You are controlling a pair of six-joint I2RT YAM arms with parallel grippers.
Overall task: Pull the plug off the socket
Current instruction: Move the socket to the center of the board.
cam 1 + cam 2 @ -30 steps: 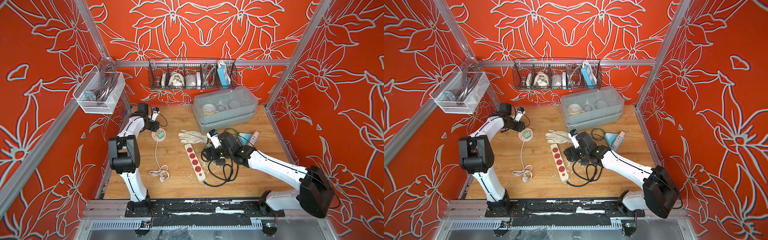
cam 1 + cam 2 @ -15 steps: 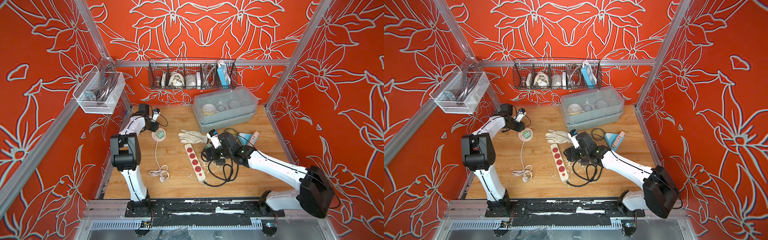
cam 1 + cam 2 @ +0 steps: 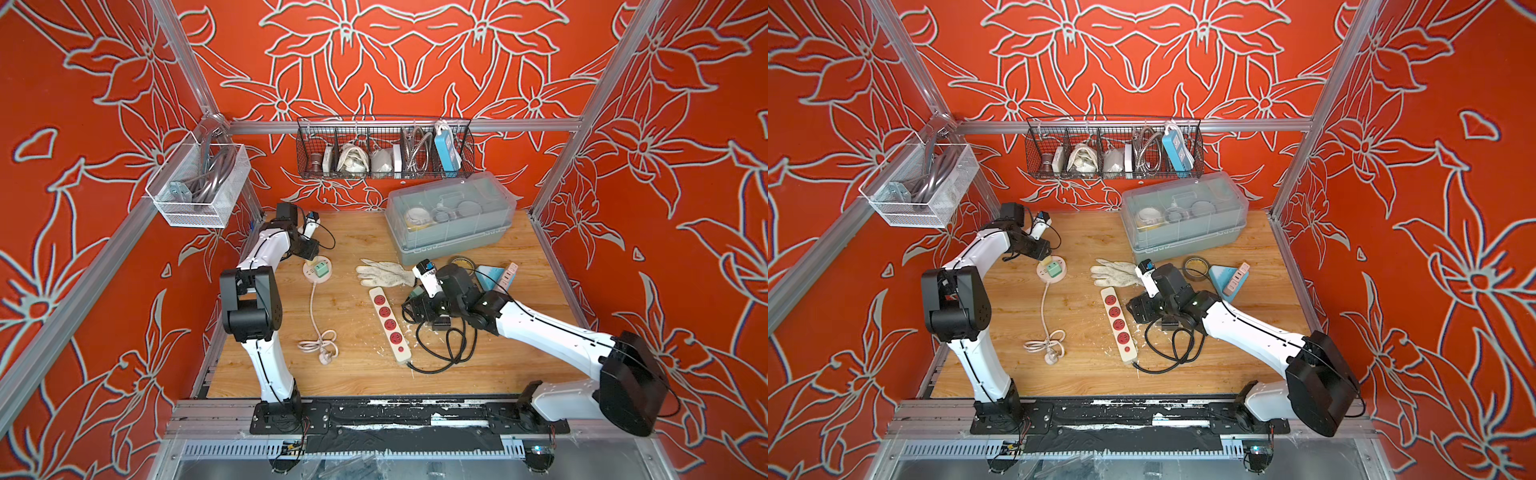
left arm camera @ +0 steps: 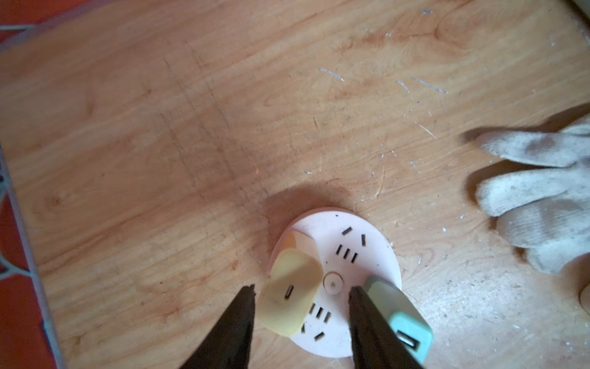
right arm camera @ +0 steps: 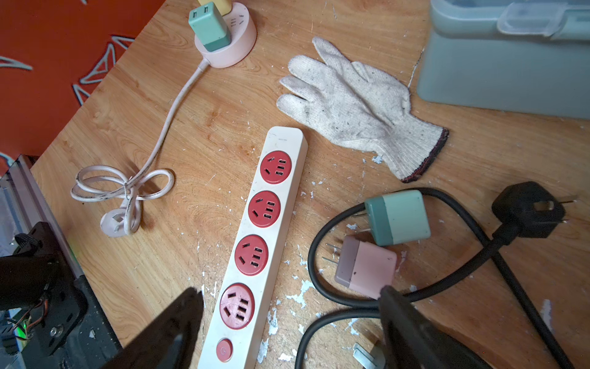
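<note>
Yellow plug (image 4: 289,294) sits unpulled in pink socket (image 4: 367,252)
Left gripper (image 4: 301,287) straddles it at table's (image 3: 498,374) 10 o'clock, jaws parted, gripping nothing; right gripper (image 5: 290,290) gapes empty.

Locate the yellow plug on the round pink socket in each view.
In a top view: yellow plug on the round socket, back left of the table.
In a top view: same spot.
Left wrist: inside the open left gripper.
Right wrist: sliver behind the green plug.
Shared landmark: green plug.
</note>
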